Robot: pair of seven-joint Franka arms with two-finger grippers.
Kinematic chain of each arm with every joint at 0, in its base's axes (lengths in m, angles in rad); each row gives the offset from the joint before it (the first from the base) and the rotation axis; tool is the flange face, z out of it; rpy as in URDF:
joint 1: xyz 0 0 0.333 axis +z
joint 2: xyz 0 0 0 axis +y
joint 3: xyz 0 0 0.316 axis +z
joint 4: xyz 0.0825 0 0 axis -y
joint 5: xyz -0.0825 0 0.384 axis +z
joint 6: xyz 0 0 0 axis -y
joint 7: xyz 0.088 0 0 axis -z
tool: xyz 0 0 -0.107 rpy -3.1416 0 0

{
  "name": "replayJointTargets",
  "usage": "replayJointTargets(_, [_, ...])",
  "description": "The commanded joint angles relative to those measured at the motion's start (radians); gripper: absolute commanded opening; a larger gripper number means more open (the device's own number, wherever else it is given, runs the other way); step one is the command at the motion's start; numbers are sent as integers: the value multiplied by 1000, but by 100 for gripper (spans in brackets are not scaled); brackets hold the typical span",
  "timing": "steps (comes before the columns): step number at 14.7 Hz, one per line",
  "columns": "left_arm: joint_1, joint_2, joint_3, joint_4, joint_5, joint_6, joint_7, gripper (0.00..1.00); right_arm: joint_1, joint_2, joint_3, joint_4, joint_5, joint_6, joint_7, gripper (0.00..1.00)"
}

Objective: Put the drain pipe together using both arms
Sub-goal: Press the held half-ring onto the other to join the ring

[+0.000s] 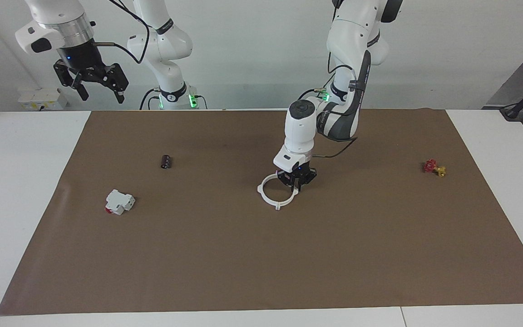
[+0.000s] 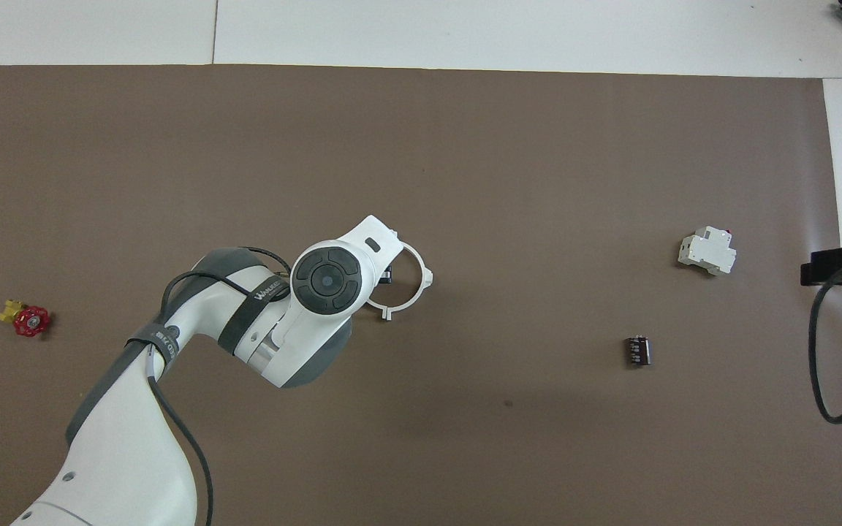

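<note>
White and thin, the plastic drain pipe ring (image 1: 278, 190) lies flat on the brown mat (image 1: 261, 254) near the middle of the table, its two half-arcs already meeting in one circle with small tabs sticking out at the joints. The left gripper (image 1: 296, 181) is down at the part of the rim toward the left arm's end of the table, pointing straight down, probably so the black fingers can straddle the thin wall from above; whether they are clamped on the rim or merely around it I cannot tell. In the overhead view the arm's round white wrist covers that part of the ring (image 2: 408, 281), so only the arc toward the right arm's end shows.

High above the table edge at its own end, the right gripper (image 1: 93, 81) waits with its fingers spread and nothing between them, well clear of the work.

Three other parts sit well apart from the ring, likely unneeded: a small dark cylinder (image 1: 166, 161), a white blocky part with a red end (image 1: 119, 202), and a small red and yellow valve piece (image 1: 434, 167).
</note>
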State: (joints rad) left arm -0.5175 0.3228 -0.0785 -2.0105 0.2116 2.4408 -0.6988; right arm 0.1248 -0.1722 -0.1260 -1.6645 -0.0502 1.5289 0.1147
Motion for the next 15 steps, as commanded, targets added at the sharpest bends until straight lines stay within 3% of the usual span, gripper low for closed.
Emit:
replayJointTargets(1, [-13, -27, 9, -47, 22, 27, -31, 0, -7, -16, 0, -14, 29, -9, -21, 100])
replayJointTargets(3, [-9, -25, 9, -45, 22, 29, -25, 0, -5, -16, 0, -14, 29, -9, -21, 100])
replayJointTargets(4, [-6, -25, 8, -45, 22, 38, -25, 33, -5, -16, 0, -14, 29, -9, -21, 100])
replayJointTargets(5, [-7, -24, 8, -45, 22, 55, -28, 82, -5, -16, 0, -14, 29, -9, -21, 100])
replayJointTargets(6, [-7, -22, 8, -45, 22, 58, -30, 97, -5, -16, 0, -14, 29, -9, -21, 100])
replayJointTargets(15, [-6, -30, 8, -30, 20, 46, -28, 100, -5, -16, 0, -14, 29, -9, -21, 100])
